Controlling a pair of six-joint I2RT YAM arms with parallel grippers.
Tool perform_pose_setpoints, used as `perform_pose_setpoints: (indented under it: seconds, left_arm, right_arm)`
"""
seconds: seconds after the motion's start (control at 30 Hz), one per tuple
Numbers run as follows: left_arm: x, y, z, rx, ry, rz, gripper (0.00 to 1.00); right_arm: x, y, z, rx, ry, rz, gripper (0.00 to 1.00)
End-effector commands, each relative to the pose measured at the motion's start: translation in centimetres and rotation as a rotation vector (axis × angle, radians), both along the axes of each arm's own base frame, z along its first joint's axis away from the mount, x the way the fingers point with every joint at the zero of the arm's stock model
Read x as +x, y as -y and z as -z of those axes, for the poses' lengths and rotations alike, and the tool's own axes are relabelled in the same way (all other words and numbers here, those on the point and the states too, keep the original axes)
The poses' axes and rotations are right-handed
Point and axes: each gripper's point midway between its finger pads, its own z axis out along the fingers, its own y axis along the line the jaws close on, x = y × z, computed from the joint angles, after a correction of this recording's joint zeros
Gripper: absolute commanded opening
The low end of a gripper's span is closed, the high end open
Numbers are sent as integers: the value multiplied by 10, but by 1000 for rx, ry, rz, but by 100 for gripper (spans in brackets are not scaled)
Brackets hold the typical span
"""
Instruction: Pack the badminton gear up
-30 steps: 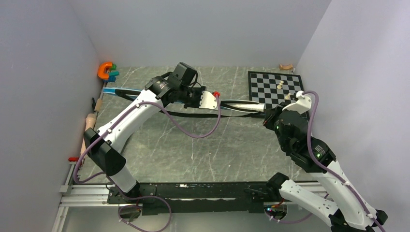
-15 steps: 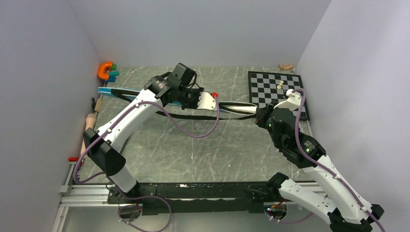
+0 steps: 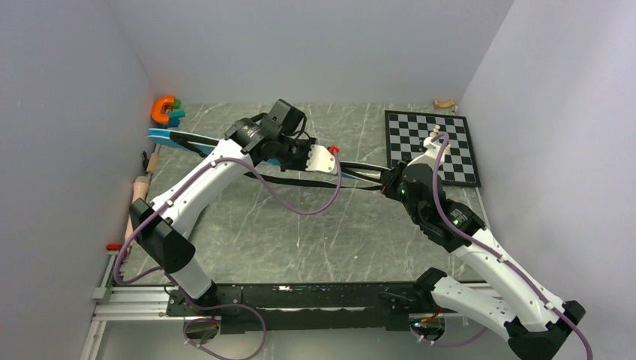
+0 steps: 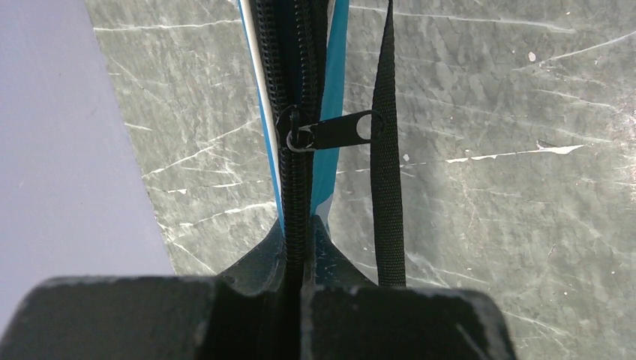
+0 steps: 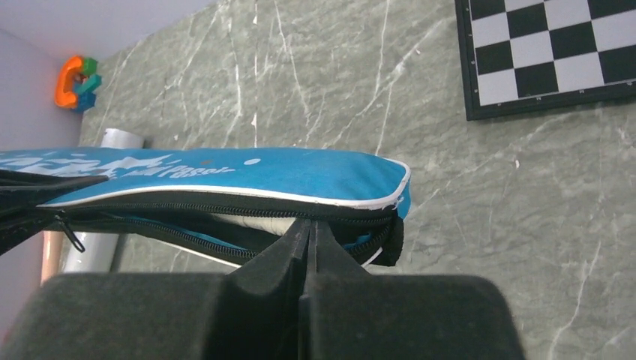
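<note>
Soft even light; wrist-cam fingers (image 4: pixel 135 319) dark, blurry

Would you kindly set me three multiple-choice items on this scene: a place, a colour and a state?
1. The chessboard lies: A near left; B centre; C far right.
2. The bag is mainly: A blue; B red; C yellow.
3. The right gripper is: A open above the bag; B shut on the bag's edge; C out of view.
Answers: C, the top view shows it at the far right; A, its fabric is blue; B, its fingers pinch that edge.
</note>
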Motion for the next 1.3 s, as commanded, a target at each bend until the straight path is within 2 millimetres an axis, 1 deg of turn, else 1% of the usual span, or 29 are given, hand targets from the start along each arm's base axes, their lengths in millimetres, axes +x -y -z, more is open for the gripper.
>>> perform_pose_setpoints:
  seconds: [0.0,0.07,0.1,0.17,0.23,0.27,0.3,0.37,0.43,0.5,0.53,0.57,0.63,0.67,0.7,0.77,0.83,0.93,1.1,1.27]
  left_arm:
    - [2,30,-67,-174,168,80,0]
    - [3,29,-65,-168,173,75,0]
    - [4,29,-64,-163,174,74,0]
    - [6,28,-60,-153,175,65,0]
    - [9,27,-57,-145,176,54,0]
    - [10,27,-56,-141,179,50,0]
    - [12,26,-56,-139,181,41,0]
    - [17,26,-56,-137,194,18,0]
    - [20,26,-59,-142,197,5,0]
    - [24,27,-61,-142,198,-10,0]
    - [24,28,-63,-146,196,-16,0]
    - [25,29,-64,-149,192,-21,0]
    - [26,29,-67,-157,191,-27,0]
    - [26,30,-69,-164,188,-33,0]
    - [25,30,-70,-169,184,-35,0]
    - [23,31,-72,-179,173,-35,0]
    - [20,31,-74,-187,163,-32,0]
    - [15,30,-72,-192,150,-25,0]
    - [10,29,-70,-196,134,-20,0]
    - [6,30,-71,-200,124,-16,0]
  right_arm:
    - [-8,5,-6,-22,-31,4,9]
    - [-13,18,-23,-43,7,22,28]
    - [-17,23,-38,-44,42,18,36]
    - [-24,27,-70,-17,109,-6,47]
    - [-32,21,-100,19,160,-65,53]
    - [-35,16,-110,35,172,-104,55]
    - [-38,9,-119,53,182,-144,57]
    - [-46,-14,-127,96,183,-270,60]
    - [-53,-36,-130,143,182,-384,62]
    - [-60,-56,-127,196,189,-486,64]
    - [-65,-67,-121,225,182,-542,65]
    - [-66,-76,-110,251,166,-580,66]
    - [-69,-92,-98,312,159,-641,67]
    - [-69,-98,-92,344,157,-660,67]
    - [-68,-103,-92,384,173,-669,67]
    - [-61,-109,-81,411,171,-663,67]
    - [-52,-113,-77,422,181,-643,66]
    - [-40,-116,-83,455,244,-617,64]
    - [-22,-123,-88,493,298,-585,63]
    - [-9,-130,-81,511,287,-564,60]
